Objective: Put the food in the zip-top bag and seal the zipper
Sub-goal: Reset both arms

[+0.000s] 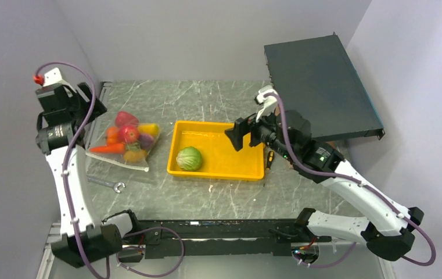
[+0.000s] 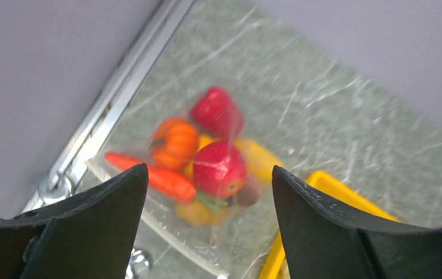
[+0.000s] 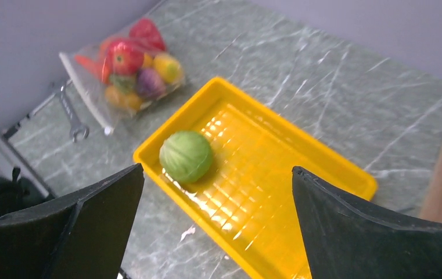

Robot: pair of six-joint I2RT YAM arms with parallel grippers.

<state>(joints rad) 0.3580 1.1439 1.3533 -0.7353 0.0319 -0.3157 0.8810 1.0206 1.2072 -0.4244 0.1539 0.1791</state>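
Observation:
The clear zip-top bag (image 1: 122, 142) lies at the table's left with the food inside: red pepper (image 1: 125, 118), tomato (image 2: 219, 167), carrot (image 2: 151, 174), pumpkin (image 2: 175, 141), yellow pepper (image 1: 148, 129) and purple onion (image 3: 148, 82). Its zipper (image 2: 166, 235) runs along the near edge; I cannot tell whether it is pressed shut. A green cabbage (image 1: 189, 158) sits in the yellow tray (image 1: 218, 173). My left gripper (image 2: 209, 174) hangs open above the bag, holding nothing. Above the tray's right part, my right gripper (image 3: 217, 168) is open and empty.
A metal wrench (image 1: 107, 183) lies on the table just in front of the bag. A large black box (image 1: 320, 87) stands tilted at the back right. Grey walls close in the left, back and right sides.

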